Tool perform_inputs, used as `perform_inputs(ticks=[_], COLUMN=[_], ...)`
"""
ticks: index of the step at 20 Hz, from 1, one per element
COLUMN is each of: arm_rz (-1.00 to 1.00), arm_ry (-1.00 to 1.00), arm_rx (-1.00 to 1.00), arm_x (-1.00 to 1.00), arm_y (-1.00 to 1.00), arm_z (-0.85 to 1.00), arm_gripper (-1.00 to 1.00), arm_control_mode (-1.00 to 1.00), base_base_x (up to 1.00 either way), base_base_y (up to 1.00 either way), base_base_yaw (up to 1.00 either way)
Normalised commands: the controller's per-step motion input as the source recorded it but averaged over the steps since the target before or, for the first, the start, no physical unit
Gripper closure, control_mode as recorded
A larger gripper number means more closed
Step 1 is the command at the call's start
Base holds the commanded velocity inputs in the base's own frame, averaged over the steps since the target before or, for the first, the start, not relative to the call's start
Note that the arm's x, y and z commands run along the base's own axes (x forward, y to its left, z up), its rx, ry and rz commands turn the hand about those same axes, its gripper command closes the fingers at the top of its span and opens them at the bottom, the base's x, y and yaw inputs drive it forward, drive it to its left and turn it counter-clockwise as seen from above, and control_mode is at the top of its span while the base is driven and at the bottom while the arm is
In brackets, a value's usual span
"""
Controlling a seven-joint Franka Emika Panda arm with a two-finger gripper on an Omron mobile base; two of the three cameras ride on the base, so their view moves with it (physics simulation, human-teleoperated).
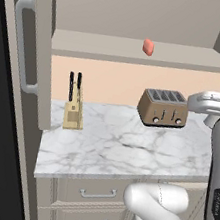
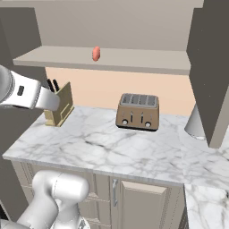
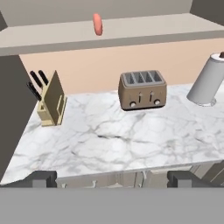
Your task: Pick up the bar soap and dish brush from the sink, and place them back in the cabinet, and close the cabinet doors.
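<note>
Jaws: the gripper (image 3: 112, 178) stands spread wide, holding nothing.
Soap: the bar soap (image 3: 98, 24) sits on the cabinet (image 3: 131, 33) shelf, above and well ahead of the jaws.
Risk: it looks perched on edge; swinging the cabinet doors (image 1: 32, 53) shut could topple it.

A small salmon-orange bar soap (image 2: 96, 53) stands on edge on the plain greige shelf of the open wall cabinet (image 2: 134, 60), at about 11 o'clock from the bronze four-slot metal toaster (image 2: 138, 111) sitting on the white grey-veined marble counter (image 2: 103, 150). At 9 o'clock from the toaster stands a tan wooden knife block with black handles (image 2: 61, 105), partly covered by the white arm (image 2: 27, 94). At 3 o'clock, a grey upright cylinder (image 2: 195, 121) is half hidden behind the greige open cabinet door (image 2: 210, 67).
</note>
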Motion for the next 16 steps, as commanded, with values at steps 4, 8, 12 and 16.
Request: perform_inputs(ticks=[4, 8, 12, 16], arm_rz=[0.0, 0.0, 0.0, 0.0], arm_ry=[0.0, 0.0, 0.0, 0.0], arm_rx=[0.0, 0.0, 0.0, 0.0], arm_x=[0.0, 0.0, 0.0, 0.0], arm_y=[0.0, 0.0, 0.0, 0.0], arm_z=[-0.02, 0.0, 0.0, 0.0], arm_gripper=[-1.0, -1.0, -1.0, -1.0], arm_control_mode=[1.0, 1.0, 1.0, 1.0], base_base_x=[-0.01, -0.27, -0.55, -0.62], base_base_y=[0.0, 0.0, 0.0, 0.03], base_base_yaw=[0.0, 0.0, 0.0, -0.05])
